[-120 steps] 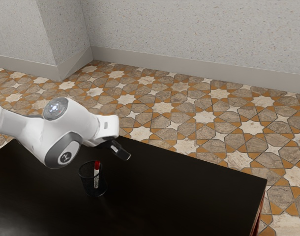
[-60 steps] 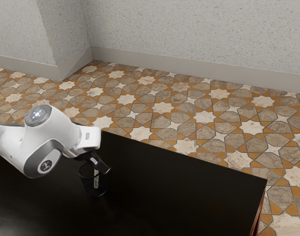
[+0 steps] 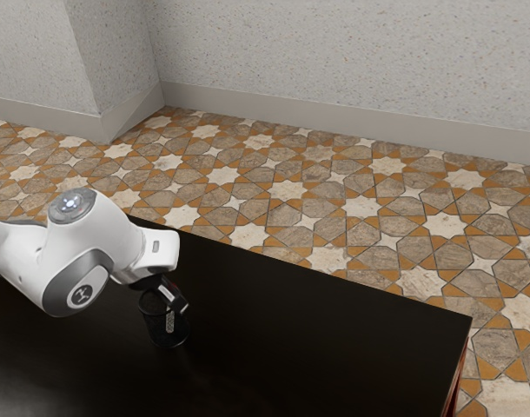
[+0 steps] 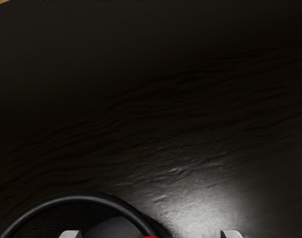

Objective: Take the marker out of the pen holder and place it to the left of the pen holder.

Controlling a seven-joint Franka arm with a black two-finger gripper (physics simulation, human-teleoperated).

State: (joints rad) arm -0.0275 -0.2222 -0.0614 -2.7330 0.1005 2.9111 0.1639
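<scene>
Silvery-tipped fingers spread either side of the red-capped white marker, black mesh cup at exterior view's 7 o'clock. I'd centre, pinch, lift straight.

Lit softly and evenly across the pale wall and patterned floor in the exterior view. Bright on the white arm, with grey shading along its curved undersides. Nearly black over the counter. Mostly dim in the wrist view, apart from whitish, diffuse glare on the counter near the pen holder, with rippled grain picked out around it.
</scene>
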